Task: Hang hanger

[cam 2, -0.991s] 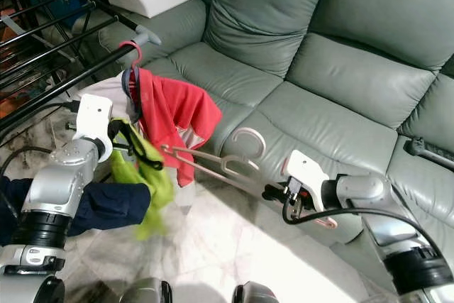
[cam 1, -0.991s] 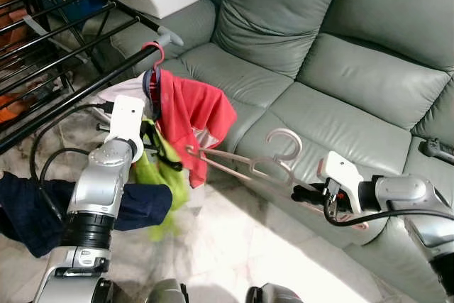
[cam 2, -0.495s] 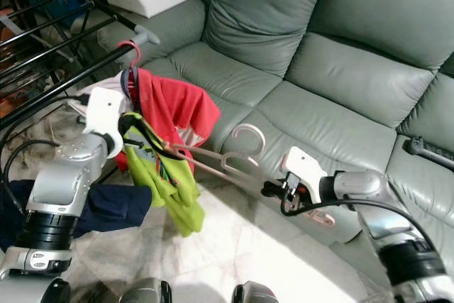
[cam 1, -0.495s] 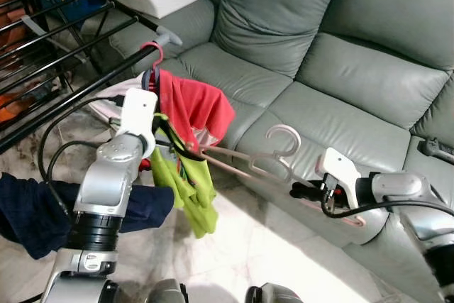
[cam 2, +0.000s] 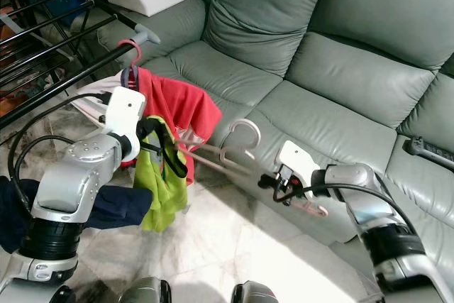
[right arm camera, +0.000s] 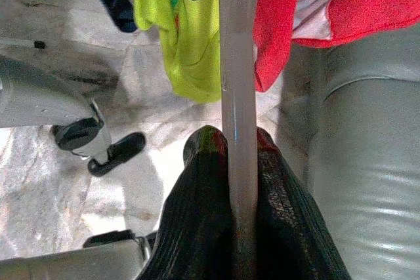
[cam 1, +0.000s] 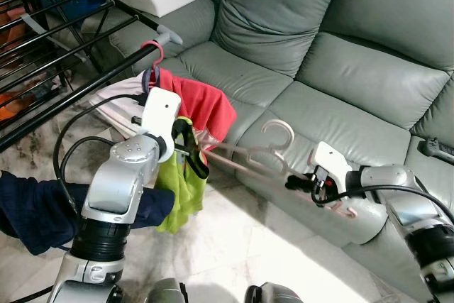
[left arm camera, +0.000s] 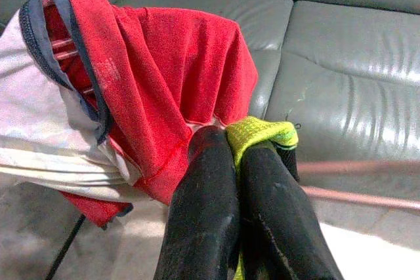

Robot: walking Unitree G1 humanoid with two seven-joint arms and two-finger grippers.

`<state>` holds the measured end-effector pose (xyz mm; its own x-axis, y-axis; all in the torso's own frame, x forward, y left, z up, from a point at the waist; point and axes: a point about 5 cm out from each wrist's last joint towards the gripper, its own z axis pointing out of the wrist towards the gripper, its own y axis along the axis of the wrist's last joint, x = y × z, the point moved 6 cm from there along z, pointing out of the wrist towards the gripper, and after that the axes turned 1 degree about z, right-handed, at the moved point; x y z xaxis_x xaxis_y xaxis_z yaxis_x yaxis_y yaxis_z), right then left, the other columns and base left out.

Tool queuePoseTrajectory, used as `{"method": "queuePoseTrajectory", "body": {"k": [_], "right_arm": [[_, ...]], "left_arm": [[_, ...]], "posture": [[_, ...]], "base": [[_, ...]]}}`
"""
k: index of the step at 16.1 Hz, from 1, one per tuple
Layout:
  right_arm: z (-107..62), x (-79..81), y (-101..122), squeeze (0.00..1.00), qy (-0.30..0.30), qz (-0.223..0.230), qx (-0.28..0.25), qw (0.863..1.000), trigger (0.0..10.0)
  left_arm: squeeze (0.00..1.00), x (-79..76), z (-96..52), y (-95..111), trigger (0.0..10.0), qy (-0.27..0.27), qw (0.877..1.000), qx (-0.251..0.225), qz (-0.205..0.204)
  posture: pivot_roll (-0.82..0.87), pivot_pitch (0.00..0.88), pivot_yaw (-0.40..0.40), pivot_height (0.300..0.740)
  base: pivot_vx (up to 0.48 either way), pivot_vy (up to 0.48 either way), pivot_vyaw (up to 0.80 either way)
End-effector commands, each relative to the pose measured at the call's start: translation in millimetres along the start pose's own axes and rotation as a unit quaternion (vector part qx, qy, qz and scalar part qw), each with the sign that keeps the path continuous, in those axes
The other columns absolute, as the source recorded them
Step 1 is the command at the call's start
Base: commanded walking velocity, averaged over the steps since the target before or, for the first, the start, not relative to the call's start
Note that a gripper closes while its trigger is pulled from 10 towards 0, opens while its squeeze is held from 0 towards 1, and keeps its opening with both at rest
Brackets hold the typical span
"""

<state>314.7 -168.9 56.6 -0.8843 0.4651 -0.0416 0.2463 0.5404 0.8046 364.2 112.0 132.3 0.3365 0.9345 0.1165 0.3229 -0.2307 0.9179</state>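
Holding: right tool (cam 1: 292,184) pinching one end of pale pink plastic hanger (cam 1: 245,155), centre frame, hook up, over grey leather sofa (cam 1: 340,69) front
Left tool (cam 1: 190,155): fingers pressed together on lime-green garment (cam 1: 177,193), hanging centre-left, touching hanger's other end
Behind: red shirt (cam 1: 202,104) on red hanger on black drying rack (cam 1: 57,40), upper left
Lower left: dark navy cloth (cam 1: 35,207) behind left arm

The sofa (cam 1: 340,69) across the upper right looked like smooth grey-green leather with a dull sheen. The pale pink hanger (cam 1: 262,155) at centre seemed glossy plastic, the red shirt (left arm camera: 164,70) coarse matt cloth, and the floor (cam 1: 241,260) polished marble.
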Motion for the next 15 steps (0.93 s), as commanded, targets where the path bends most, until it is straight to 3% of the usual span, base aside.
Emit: {"method": "queuePoseTrajectory", "body": {"k": [1, 5, 6, 10, 13, 14, 15], "right_arm": [[-0.2, -8.8, 5, 0.0, -0.021, -0.011, -0.006, 1.0, 10.0], [4.2, -23.4, 7, 0.0, -0.073, -0.009, -0.021, 0.997, 10.0], [4.4, -23.4, 7, 0.0, -0.073, -0.01, -0.022, 0.997, 10.0], [11.4, -41.5, 11, 0.0, -0.143, 0.032, -0.053, 0.988, 10.0], [18.5, -37.8, 17, 0.0, -0.136, 0.05, -0.073, 0.987, 10.0], [17.4, -50.0, 18, 0.0, -0.177, 0.069, -0.078, 0.979, 10.0], [16.8, -54.9, 19, 0.0, -0.192, 0.089, -0.088, 0.973, 10.0]], "left_arm": [[0.0, -6.2, -5.6, 13, 10.0, -0.018, 1.0, -0.021, 0.004], [0.0, -47.4, -19.1, 28, 10.0, -0.136, 0.989, -0.062, 0.006], [0.0, -48.5, -19.6, 29, 10.0, -0.138, 0.988, -0.064, 0.008], [0.0, -77.5, -40.7, 54, 10.0, -0.231, 0.962, -0.146, 0.03], [0.0, -87.8, -45.4, 58, 10.0, -0.249, 0.954, -0.163, 0.043], [0.0, -97.7, -55.1, 61, 10.0, -0.291, 0.94, -0.176, 0.033], [0.0, -99.5, -57.6, 62, 10.0, -0.299, 0.937, -0.181, 0.028]], "posture": [[-0.02, 0.045, -0.027, 0.74], [-0.03, 0.046, -0.027, 0.74], [-0.03, 0.046, -0.027, 0.74], [-0.03, 0.045, -0.028, 0.74], [-0.02, 0.045, -0.029, 0.74], [-0.02, 0.045, -0.029, 0.74], [-0.03, 0.045, -0.031, 0.74]], "base": [[0.0, 0.0, 0.0], [0.0, 0.0, 0.0], [0.0, 0.0, 0.0], [0.0, 0.0, 0.0], [0.0, 0.0, 0.0], [0.0, 0.0, 0.0], [0.0, 0.0, 0.0]]}}
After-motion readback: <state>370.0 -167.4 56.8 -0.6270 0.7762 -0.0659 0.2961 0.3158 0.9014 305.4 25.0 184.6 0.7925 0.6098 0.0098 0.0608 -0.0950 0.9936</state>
